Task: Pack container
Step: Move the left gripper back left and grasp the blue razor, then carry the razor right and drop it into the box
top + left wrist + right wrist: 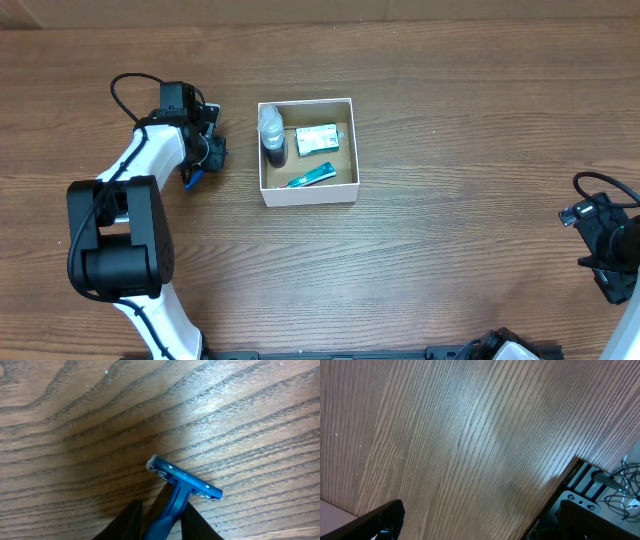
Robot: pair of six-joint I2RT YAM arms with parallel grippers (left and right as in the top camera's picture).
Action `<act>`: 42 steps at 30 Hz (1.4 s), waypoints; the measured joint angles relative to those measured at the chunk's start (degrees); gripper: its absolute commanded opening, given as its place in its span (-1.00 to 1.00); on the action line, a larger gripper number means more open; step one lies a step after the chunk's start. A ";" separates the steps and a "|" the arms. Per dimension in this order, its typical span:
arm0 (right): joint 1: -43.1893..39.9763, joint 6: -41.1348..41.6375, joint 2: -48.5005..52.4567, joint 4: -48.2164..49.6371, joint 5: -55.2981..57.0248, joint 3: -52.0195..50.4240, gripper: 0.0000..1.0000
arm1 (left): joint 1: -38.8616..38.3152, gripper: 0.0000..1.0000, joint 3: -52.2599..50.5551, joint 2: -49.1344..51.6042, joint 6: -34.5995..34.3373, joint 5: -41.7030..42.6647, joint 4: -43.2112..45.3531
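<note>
Container (308,193) sits mid-worktop, nearer far edge; holds bottle (272,135), green packet (316,137), teal tube (310,176). Blue razor (182,480) lies flat on worktop, on container's left-edge side, just beside it. Left tool (162,512) closing on razor handle, head pointing away. Right tool (480,520) gaping wide, empty, by right edge. Advice: confirm firm pinch before lifting, raise clear of white wall, lower razor into free floor along near wall.

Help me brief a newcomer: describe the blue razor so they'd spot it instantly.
Start at the central white box, then look left to the left arm's fingers. Between them is the razor, the only blue T-shaped thing outside the box.
</note>
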 measured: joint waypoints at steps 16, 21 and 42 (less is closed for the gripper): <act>0.00 0.02 0.00 -0.02 -0.02 0.00 1.00 | 0.00 -0.78 0.20 0.02 -1.57 0.04 -0.46; 0.00 0.02 0.00 0.00 0.00 0.00 1.00 | -0.02 -0.91 4.00 1.18 -2.34 1.27 -8.24; 0.00 0.00 0.00 0.00 -0.02 0.00 1.00 | -1.81 -0.80 67.28 2.64 1.97 22.16 -54.60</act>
